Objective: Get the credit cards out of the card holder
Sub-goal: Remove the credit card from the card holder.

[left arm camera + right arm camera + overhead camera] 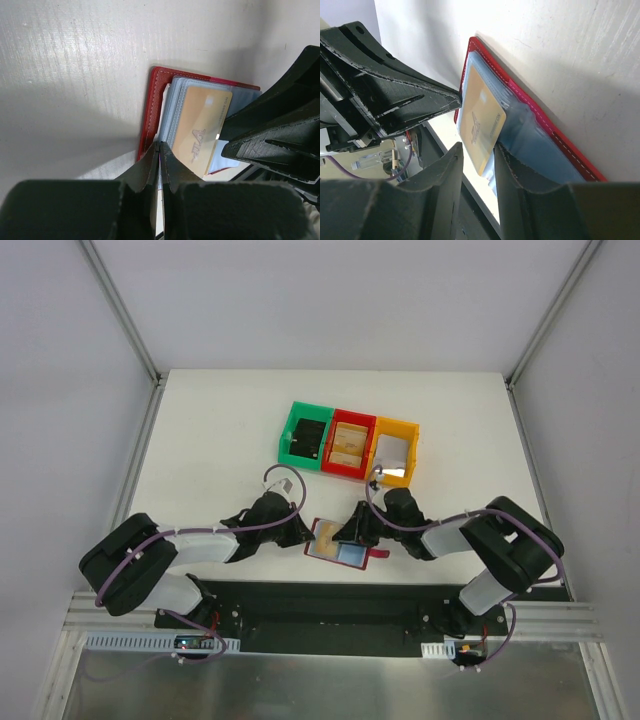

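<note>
Dark red folding card holder (155, 105), edge clamped in left gripper (160, 152); stiff, slippery gold plastic card (480, 120) between parted right gripper (477, 152) fingers, probably best pinched across its faces.

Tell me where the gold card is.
The gold card lies on the open card holder, midway along the table's near edge in the top view, its end between the fingers of the right hand.

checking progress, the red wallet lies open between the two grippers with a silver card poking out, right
No, the card is gold, not silver; the left wrist view shows it. The red wallet does lie open between the left gripper and the right gripper.
</note>
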Motion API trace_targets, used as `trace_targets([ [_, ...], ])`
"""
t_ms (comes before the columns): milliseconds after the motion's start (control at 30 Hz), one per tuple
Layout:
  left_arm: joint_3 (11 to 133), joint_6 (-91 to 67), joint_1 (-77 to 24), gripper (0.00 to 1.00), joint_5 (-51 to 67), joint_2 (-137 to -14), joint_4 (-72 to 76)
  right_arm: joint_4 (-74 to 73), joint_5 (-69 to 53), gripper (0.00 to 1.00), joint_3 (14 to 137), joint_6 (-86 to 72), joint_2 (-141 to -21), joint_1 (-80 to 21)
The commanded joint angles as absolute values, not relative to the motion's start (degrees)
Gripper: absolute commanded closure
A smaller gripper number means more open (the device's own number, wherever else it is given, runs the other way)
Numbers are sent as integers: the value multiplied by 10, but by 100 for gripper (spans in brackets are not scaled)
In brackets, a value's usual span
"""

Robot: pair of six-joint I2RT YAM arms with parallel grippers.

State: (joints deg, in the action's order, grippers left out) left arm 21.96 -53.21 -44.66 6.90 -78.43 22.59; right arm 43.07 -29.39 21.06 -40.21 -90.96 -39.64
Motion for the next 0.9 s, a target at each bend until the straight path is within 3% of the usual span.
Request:
trace_targets([
  [0, 211, -533, -457, 100, 66, -799, 214, 447, -292, 67, 236, -399, -907, -398],
  [867, 230, -529, -468, 100, 82, -842, 228, 570, -333, 65, 240, -457, -936, -399],
])
